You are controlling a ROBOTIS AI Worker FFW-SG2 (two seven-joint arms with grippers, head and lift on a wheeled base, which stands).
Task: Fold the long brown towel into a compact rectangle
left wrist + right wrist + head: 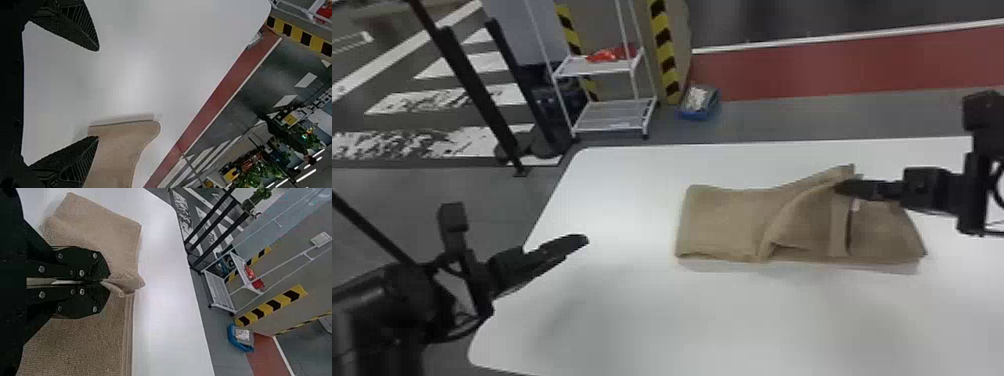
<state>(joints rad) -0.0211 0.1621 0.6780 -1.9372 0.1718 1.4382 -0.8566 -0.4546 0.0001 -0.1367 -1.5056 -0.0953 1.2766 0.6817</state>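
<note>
White surface [632, 310], beneath brown towel [722, 220]; shelf rack [612, 114], beyond towel. Right claw [109, 281]: clenched on towel's lifted far edge. Left claw [96, 93]: spread, empty, to left of towel, well apart. Hazard: one-sided pull at pinched edge may drag lower layers, skewing fold.

Left gripper spread, right gripper closed.
The left arm [367, 310] comes in at the head view's lower left, its gripper [577, 241] angled forward and toward the robot's right; in its wrist view the two black fingers [80, 25] stand wide apart, tips well separated. The right arm [977, 185] comes in from the right edge, reaching farther forward than the left, with its gripper [839, 188] pointing across toward the robot's left; in its wrist view the flat fingers [84, 262] lie pinched nearly together, side by side.
</note>
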